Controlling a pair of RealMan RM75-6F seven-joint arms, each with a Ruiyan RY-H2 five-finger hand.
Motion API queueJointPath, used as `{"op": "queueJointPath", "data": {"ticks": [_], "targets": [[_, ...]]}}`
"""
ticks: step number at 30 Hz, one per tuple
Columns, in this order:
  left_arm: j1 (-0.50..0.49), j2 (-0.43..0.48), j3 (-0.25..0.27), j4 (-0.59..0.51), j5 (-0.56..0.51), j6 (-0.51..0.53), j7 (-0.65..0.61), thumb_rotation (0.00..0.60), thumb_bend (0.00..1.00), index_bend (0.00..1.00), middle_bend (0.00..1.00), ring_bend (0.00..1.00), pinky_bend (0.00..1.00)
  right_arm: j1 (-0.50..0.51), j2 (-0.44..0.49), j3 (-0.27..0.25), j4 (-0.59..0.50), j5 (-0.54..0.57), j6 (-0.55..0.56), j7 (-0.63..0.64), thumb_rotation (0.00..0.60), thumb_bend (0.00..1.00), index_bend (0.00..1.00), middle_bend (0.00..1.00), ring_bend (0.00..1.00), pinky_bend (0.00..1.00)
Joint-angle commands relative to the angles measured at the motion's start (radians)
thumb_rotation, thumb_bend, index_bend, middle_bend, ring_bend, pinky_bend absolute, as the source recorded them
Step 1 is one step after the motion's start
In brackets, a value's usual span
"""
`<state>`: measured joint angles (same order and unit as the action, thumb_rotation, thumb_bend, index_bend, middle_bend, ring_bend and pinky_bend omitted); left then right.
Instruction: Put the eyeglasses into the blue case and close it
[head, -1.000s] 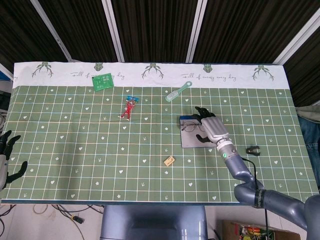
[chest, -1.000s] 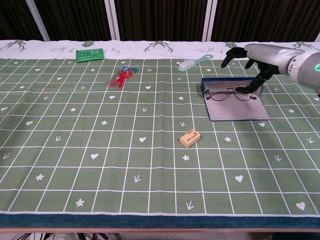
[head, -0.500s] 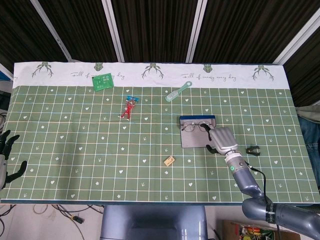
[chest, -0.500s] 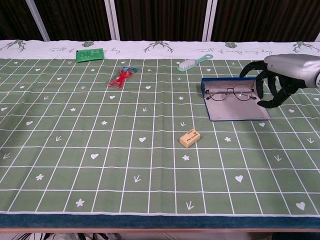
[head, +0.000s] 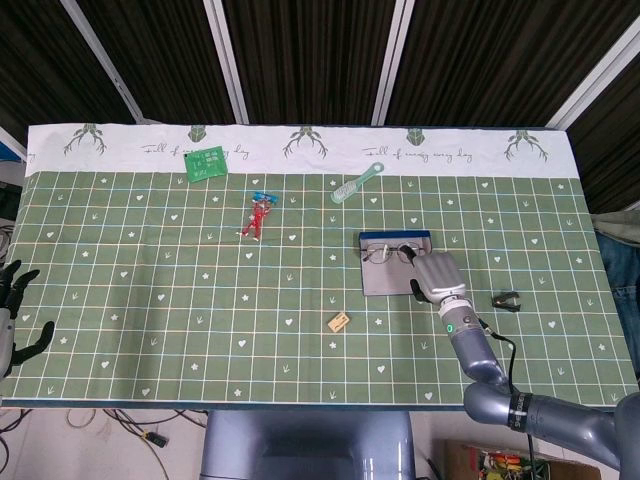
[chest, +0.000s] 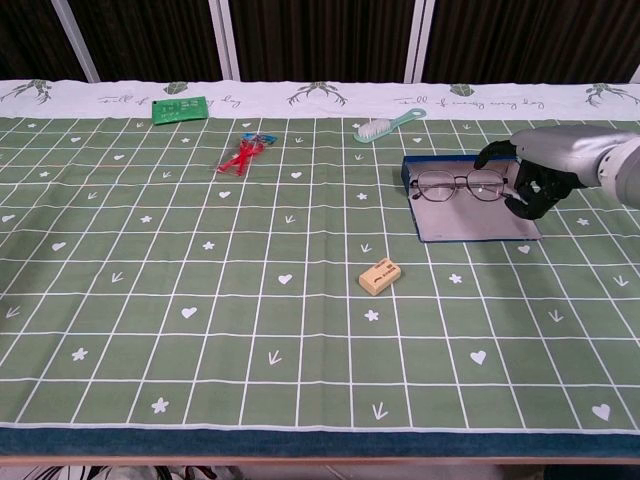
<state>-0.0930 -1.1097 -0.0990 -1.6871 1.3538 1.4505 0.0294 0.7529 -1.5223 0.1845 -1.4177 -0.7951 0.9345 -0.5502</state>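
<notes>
the blue case (chest: 470, 215) lay open on the green checked cloth (chest: 200, 260), right of the middle of the frame, with its grey inside facing up and its blue edge on the far side. the eyeglasses (chest: 460, 184) rested folded on the far part of the case, just in front of that blue edge, with the lenses side by side.

the right hand (chest: 535, 175) was at the right edge of the case, close beside the right lens. its fingers (chest: 524, 190) were curled inward and hung down over the edge of the case. i could not tell if they touched the case or the frame of the eyeglasses, and nothing seemed to be held in them. in the head view the same hand (head: 436, 275) covered the lower right corner of the case.

the left hand (head: 12, 312) was at the far left edge of the head view, well apart from the case, with its dark fingers spread and nothing in them.

a tan eraser (chest: 380, 276) lay in front of the case, toward the left. a light green brush (chest: 387, 125) lay behind the case near the white border. a red toy (chest: 241, 155) and a green card (chest: 180, 108) were in the upper left part. a small black clip (head: 507, 299) lay right of the hand in the head view.
</notes>
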Motion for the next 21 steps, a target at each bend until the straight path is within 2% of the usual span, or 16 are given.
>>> {"op": "queueJointPath", "data": {"ticks": [1,9,21], "targets": [[0.000,0.001,0.000,0.000,0.000,-0.001,0.000,0.600,0.35,0.12,0.00,0.00,0.00,0.014,-0.017,0.004,0.019,0.020,-0.005,-0.014,0.600,0.61,0.17,0.81,0.84,0.90],[-0.001,0.002,0.000,-0.001,-0.002,-0.004,-0.002,0.600,0.35,0.12,0.00,0.00,0.00,0.032,-0.049,0.000,0.053,0.057,-0.021,-0.027,0.600,0.62,0.16,0.81,0.84,0.90],[-0.003,0.003,0.000,0.001,-0.002,-0.006,-0.001,0.600,0.35,0.12,0.00,0.00,0.00,0.035,-0.070,-0.007,0.081,0.052,-0.027,-0.006,0.600,0.63,0.16,0.81,0.84,0.90]]}}
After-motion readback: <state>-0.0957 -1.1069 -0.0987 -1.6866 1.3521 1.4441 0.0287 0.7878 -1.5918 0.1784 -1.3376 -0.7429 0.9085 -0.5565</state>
